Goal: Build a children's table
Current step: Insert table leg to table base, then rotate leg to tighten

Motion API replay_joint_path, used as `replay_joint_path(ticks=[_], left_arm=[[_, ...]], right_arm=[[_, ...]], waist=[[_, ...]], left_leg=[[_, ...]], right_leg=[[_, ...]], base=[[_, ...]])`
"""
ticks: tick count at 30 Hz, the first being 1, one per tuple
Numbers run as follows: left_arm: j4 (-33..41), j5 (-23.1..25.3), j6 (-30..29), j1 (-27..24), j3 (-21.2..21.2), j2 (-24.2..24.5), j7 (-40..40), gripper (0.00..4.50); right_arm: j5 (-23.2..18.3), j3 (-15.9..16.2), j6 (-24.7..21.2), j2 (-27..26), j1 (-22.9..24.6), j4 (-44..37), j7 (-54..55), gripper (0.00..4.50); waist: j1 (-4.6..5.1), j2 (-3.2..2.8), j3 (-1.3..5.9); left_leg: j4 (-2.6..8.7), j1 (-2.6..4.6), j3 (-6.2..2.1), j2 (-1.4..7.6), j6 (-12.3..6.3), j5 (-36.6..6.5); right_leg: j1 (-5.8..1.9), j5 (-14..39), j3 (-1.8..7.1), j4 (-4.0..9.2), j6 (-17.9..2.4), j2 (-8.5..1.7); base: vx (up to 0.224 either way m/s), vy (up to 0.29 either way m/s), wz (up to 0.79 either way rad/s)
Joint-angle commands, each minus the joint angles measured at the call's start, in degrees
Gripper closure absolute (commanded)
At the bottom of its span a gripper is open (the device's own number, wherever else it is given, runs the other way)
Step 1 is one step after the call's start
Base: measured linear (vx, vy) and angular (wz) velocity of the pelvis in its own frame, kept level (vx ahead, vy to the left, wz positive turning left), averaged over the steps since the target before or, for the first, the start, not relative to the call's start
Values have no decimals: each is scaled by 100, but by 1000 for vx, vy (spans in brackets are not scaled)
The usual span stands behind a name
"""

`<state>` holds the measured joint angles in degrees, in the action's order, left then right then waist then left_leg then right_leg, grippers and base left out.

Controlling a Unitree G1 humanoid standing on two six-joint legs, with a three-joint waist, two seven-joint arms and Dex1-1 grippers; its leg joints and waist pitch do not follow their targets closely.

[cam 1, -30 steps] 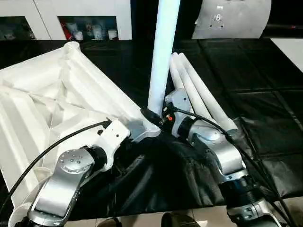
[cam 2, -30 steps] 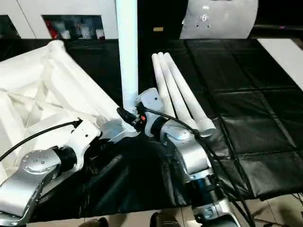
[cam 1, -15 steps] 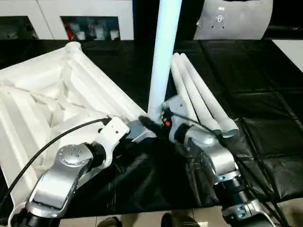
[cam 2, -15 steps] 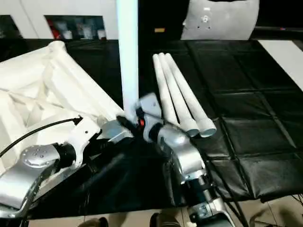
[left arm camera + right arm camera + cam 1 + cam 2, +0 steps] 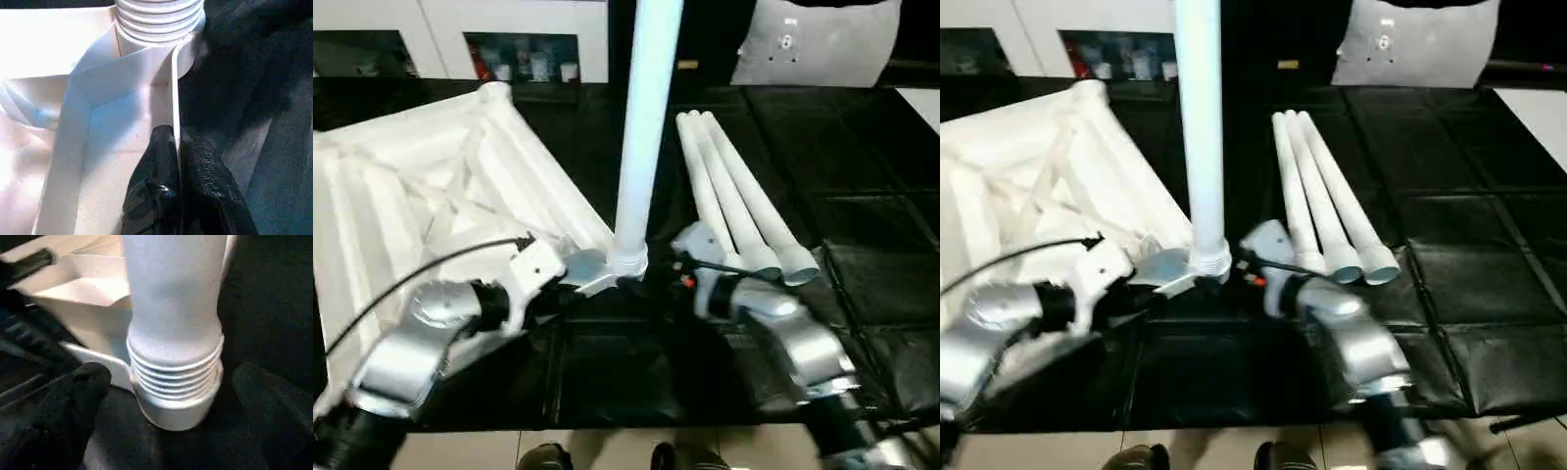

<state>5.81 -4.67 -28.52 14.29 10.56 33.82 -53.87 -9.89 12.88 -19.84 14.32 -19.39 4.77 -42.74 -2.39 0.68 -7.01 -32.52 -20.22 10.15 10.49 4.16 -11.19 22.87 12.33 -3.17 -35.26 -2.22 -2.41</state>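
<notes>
Setting: black quilted mat (image 5: 862,186) covers the work surface, with a white cabinet (image 5: 538,29) and a grey-white panel (image 5: 818,44) at the back.
Table top: the white top (image 5: 421,196) lies upside down on the mat, ribs facing up, so its corner sockets are open for the legs.
Standing leg: one leg (image 5: 641,137) stands upright in the near corner socket (image 5: 176,404); several thread rings show above the socket rim, so it looks not fully screwed home.
Spare legs: three legs (image 5: 739,191) lie side by side on the mat just right of that corner, within reach of the right arm.
Left claw: the left gripper (image 5: 178,161) is clenched on a thin rib of the top's edge close to the socket, probably to keep the top from turning.
Right claw: the right gripper (image 5: 171,396) is released, its fingers spread wide on either side of the leg's threaded base without touching it.
Likely step: tightening the leg, between grasps.
</notes>
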Motion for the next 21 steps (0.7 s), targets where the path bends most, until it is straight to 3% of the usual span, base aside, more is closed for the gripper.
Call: replay_joint_path(ticks=[1, 2, 9, 16, 21], left_arm=[[-128, 2, 288, 56, 155, 99, -320, 450], [-307, -57, 566, 126, 246, 230, -678, 450], [-564, -342, 1036, 205, 328, 324, -1401, 450], [-925, -344, 1642, 442, 696, 420, -2213, 450], [-1137, -272, 1820, 583, 736, 406, -2364, 450]], right_arm=[[-131, 11, -16, 118, 28, -259, -261, 4], [-184, 30, 21, 389, 9, -444, -557, 4], [-186, 60, 263, 785, -137, -525, -1093, 4], [-442, 313, 232, 1289, -264, -336, -2218, 4], [-487, 388, 272, 1319, -361, -154, -2521, 4]], waist=[[-26, -92, 382], [-43, -94, 388], [-105, -121, 428], [-228, -129, 432], [-237, -116, 416]], left_leg=[[309, 33, -99, 267, -391, -406], [304, 25, -106, 265, -430, -357], [267, 33, -91, 271, -502, -217], [256, 44, -83, 289, -548, -372], [256, 20, -91, 298, -380, -601]], right_leg=[[-335, -27, 378, 360, -1285, -524], [-341, -99, 371, 352, -1301, -520], [-336, -637, 364, 281, -1526, -519], [-337, -354, 363, 294, -1524, -533], [-338, 67, 368, 318, -1518, -560]], base=[[0, 0, 0], [0, 0, 0], [0, 0, 0], [0, 0, 0], [0, 0, 0]])
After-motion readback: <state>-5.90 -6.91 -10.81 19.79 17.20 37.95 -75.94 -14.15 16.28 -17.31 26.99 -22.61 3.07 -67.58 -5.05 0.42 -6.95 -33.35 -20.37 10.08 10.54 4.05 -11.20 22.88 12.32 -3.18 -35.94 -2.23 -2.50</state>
